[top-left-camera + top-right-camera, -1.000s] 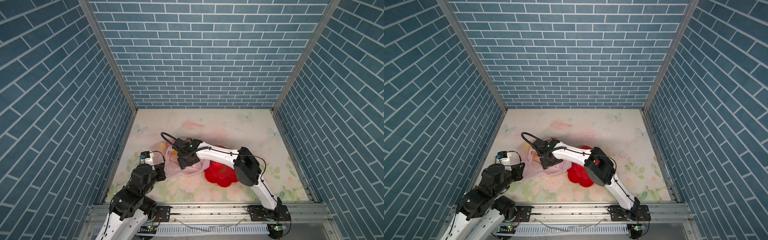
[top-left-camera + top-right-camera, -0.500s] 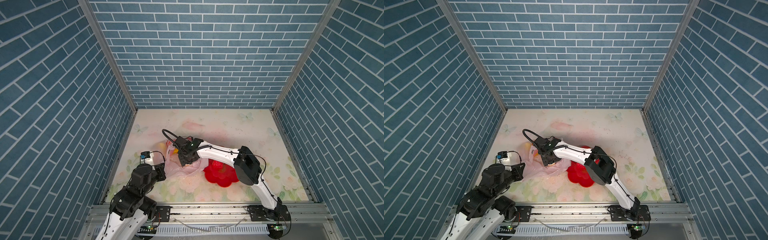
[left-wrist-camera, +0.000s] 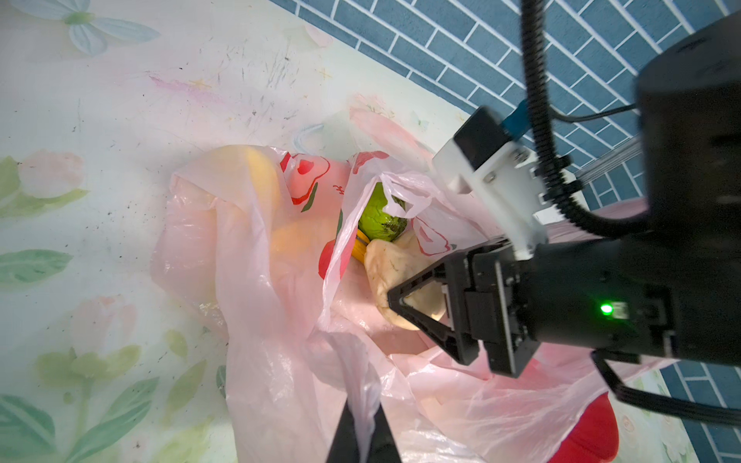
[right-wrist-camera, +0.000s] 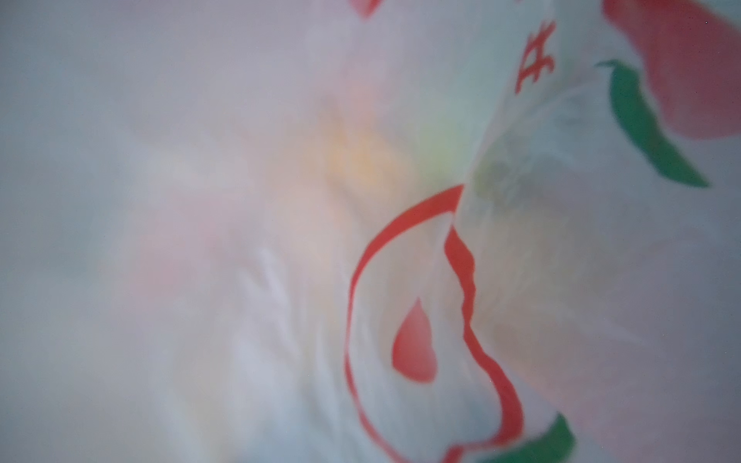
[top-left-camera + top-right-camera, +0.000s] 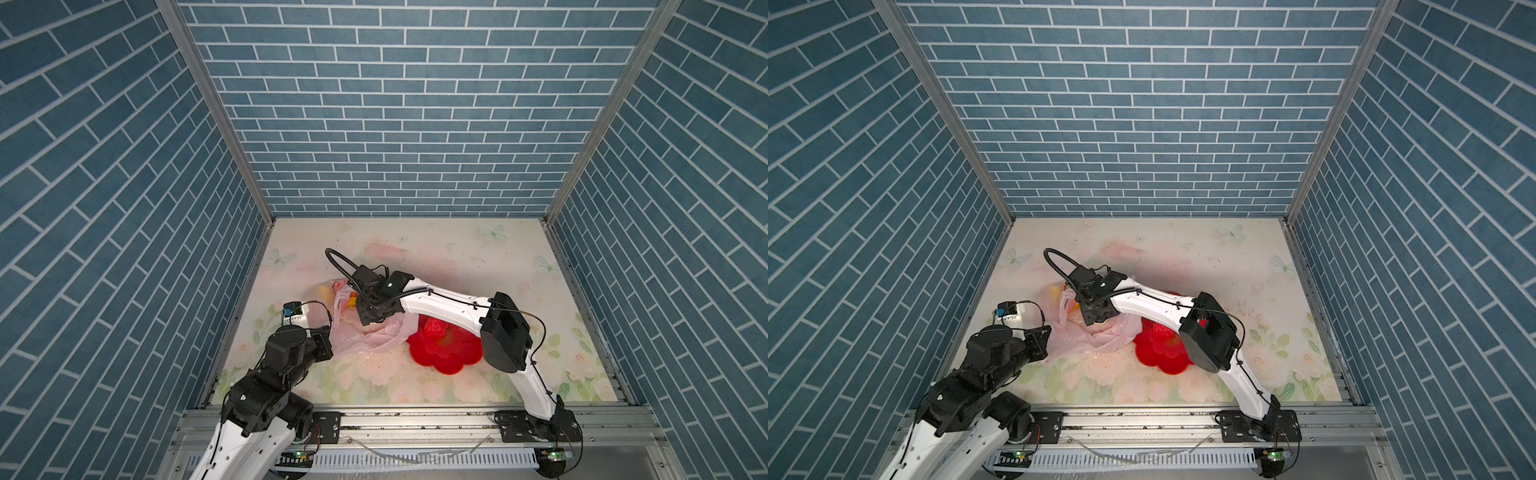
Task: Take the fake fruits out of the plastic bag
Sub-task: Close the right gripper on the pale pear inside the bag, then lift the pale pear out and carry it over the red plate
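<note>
The left gripper [image 3: 363,425] is pinched on the pink bag [image 3: 256,304], lying left of the red dish [image 5: 440,357]; the right gripper [image 3: 403,300] reaches into its mouth against a cream fruit [image 3: 385,264]; cannot tell whether it grips

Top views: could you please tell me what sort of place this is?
Probably a staged robot test booth, not a real room: brick-print panel walls, a floral-print table, and two robot arms bolted to a metal rail.

Fake fruits [image 3: 380,213] inside crumpled pink bag [image 3: 256,288]
</note>
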You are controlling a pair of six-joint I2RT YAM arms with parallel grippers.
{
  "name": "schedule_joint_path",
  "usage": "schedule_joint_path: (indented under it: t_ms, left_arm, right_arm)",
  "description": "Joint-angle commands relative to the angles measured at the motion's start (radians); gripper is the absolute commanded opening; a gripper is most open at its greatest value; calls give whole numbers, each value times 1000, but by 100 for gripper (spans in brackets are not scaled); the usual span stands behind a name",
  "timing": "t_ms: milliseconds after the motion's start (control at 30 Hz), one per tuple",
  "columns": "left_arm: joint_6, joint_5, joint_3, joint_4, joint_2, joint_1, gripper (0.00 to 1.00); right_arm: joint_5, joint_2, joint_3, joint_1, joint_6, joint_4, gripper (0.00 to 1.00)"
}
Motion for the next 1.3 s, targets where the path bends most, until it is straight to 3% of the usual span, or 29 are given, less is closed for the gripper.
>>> schedule_joint_path:
  t_ms: [0, 267, 633, 967, 1267]
  left_arm:
    - [13, -14, 35, 12, 17, 5, 7]
    - [43, -70, 75, 71, 90, 4, 7]
    - [58, -131, 111, 197, 222, 4, 7]
    - [53, -104, 108, 237, 249, 4, 7]
    - [51, -89, 97, 225, 221, 5, 7]
  right_arm:
    - [11, -63, 6, -3, -42, -18, 27]
    - [-28, -139, 16, -4, -66, -65, 25]
    - [-86, -352, -12, -2, -73, -191, 24]
    - [106, -541, -37, -34, -101, -239, 23]
    - [203, -723, -347, -209, -45, -61, 21]
